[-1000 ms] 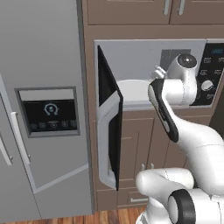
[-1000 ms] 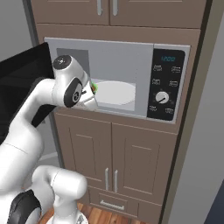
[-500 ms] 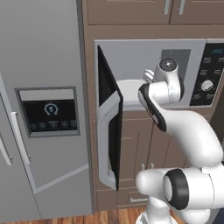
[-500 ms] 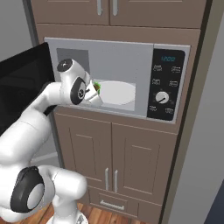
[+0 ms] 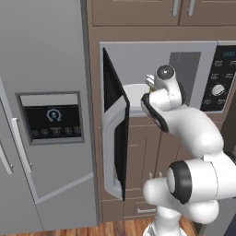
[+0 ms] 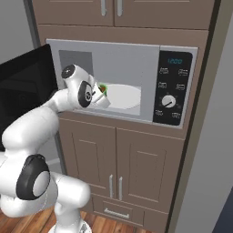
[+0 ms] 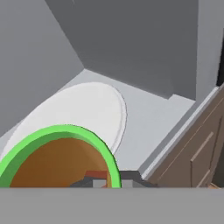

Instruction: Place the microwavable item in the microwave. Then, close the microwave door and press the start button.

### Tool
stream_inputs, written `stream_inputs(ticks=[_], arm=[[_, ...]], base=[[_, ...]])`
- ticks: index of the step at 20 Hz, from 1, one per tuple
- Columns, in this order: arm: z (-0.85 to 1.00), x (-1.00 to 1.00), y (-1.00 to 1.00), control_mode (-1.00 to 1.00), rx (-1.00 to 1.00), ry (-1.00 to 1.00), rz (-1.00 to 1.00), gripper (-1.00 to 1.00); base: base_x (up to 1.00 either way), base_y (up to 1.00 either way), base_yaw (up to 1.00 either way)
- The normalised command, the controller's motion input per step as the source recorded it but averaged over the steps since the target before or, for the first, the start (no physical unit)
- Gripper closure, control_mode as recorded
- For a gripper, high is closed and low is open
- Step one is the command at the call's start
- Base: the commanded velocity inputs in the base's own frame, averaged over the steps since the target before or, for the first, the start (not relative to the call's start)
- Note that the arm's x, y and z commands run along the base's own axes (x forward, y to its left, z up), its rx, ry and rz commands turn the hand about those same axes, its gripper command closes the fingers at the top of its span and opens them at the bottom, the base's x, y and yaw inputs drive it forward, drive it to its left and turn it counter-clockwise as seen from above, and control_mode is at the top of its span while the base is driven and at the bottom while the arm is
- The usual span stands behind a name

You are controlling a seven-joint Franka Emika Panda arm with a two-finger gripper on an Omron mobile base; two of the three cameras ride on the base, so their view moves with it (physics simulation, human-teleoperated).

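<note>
— Where is the arm?

— It rises from the base, bends at a dark elbow joint and reaches forward and up, the wrist level with the opening of the microwave.

— And the gripper?

— At the mouth of the cavity, its fingers clamped on the green cup (the hand camera looks down into the cup's brown contents from just above its rim). The dark finger tips barely show beside the rim.

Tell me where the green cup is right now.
The green cup is held at the claw, at the microwave opening, over the near left edge of the white turntable.
</note>
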Motion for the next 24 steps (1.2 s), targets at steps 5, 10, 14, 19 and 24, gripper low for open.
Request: stream_inputs(ticks=[5, 10, 14, 19, 24], arm=[[-0.25, 0.56, 0.0, -1.0, -0.05, 0.0, 0.0, 1.0], [-0.3, 0.47, 0.0, -1.0, -0.06, 0.0, 0.01, 1.0], [-0.09, 0.38, -0.06, -1.0, -0.02, 0.0, 0.02, 1.0], [0.0, 0.4, -0.18, -1.0, 0.0, 0.0, 0.01, 1.0], [0.0, 0.39, -0.23, -1.0, 0.0, 0.0, 0.02, 1.0]], base=[[0.0, 0.0, 0.0], [0.0, 0.0, 0.0], [0.0, 0.0, 0.0], [0.0, 0.0, 0.0], [0.0, 0.0, 0.0]])
